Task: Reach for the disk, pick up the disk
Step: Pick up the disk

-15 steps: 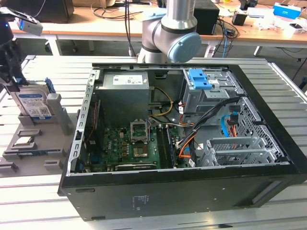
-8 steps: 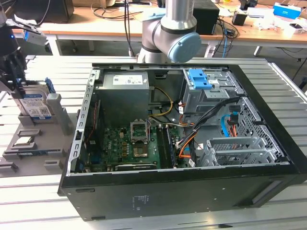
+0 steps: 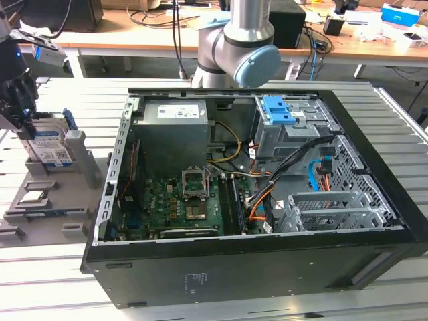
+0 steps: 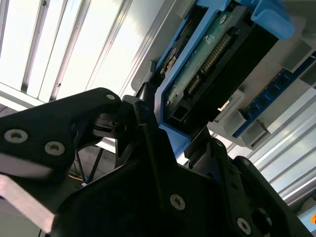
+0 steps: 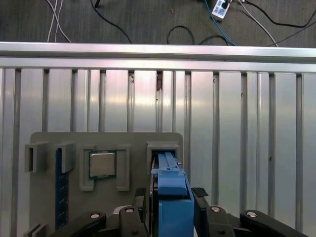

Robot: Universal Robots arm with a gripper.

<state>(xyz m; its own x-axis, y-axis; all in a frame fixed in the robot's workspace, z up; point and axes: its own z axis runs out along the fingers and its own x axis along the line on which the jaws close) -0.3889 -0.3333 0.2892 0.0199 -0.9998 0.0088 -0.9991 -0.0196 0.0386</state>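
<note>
Black fingers of the gripper straddle the disk — parted, a slight gap showing, nothing clamped yet. It stands on edge in a slot of the grey fixture plate, likely so both flat faces are free for gripping.

The arm is built of silver-grey tubes, with a rounded joint closed by a pale blue cap. The gripper is made of matt black angular links, studded with small silver screws.
</note>
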